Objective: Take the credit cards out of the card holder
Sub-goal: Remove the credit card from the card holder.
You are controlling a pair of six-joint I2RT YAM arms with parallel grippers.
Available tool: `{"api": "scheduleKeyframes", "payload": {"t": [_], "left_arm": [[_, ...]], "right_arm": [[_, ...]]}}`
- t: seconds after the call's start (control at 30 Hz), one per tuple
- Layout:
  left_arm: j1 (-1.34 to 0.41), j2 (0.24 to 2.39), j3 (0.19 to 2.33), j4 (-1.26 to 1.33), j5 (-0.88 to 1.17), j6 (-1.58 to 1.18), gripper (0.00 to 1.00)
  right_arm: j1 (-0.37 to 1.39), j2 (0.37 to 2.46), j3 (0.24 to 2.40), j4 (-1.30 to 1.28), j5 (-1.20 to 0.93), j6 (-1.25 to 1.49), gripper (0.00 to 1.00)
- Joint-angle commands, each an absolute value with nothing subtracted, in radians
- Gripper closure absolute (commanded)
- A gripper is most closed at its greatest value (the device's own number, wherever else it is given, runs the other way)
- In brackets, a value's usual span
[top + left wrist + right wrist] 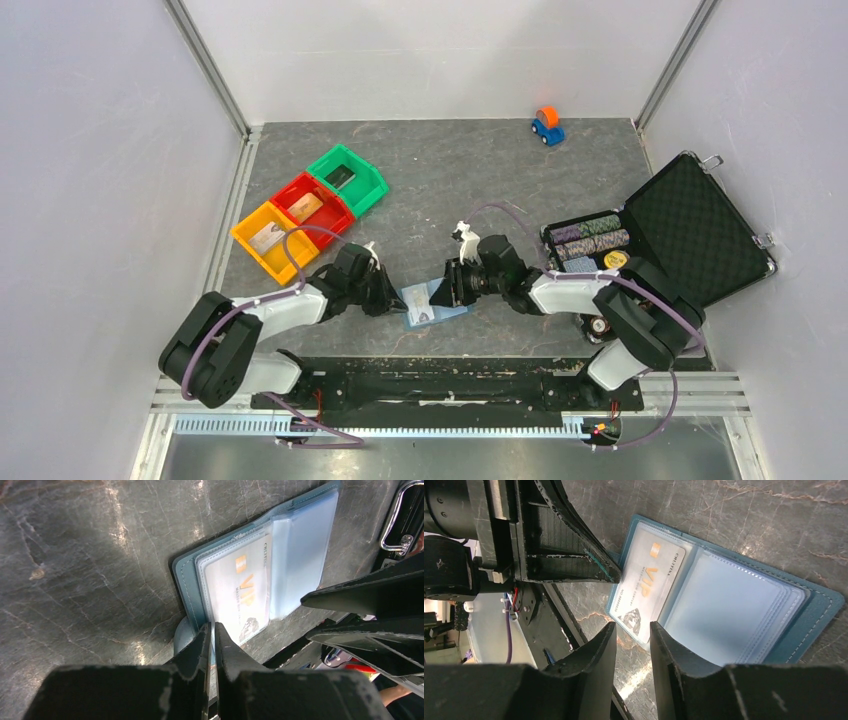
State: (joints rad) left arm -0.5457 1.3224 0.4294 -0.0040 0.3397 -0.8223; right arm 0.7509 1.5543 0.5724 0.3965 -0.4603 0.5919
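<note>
Item: holder [814,605], blue, lying open on surface [450,170] between the two arms.
Contents: one white VIP card [649,587] in a clear sleeve. The other sleeves look empty.
Left pincer [212,627]: closed to a sliver on holder's near edge, apparently pinching it to steady it.
Right pincer [633,626]: partly open and empty, tips just short of card's end.
Removed stock: bins [372,188], well apart to the left, each show one card-like piece, too small to confirm.
Status: judged near the end. The last visible card is not yet drawn, and whether more hide behind the sleeves cannot be told.
</note>
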Motion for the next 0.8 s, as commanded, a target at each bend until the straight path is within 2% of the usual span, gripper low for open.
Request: {"api": "scheduleKeyframes", "payload": {"t": [0.0, 0.77], "left_arm": [[-0.551, 1.336, 0.401, 0.043, 0.301, -0.839, 0.89], [-0.554, 1.364, 0.379, 0.055, 0.311, -0.829, 0.89]], "right_arm": [[0.759, 1.589, 0.605, 0.444, -0.470, 0.564, 0.66], [0.767, 1.697, 0.566, 0.525, -0.475, 0.596, 0.67]]}}
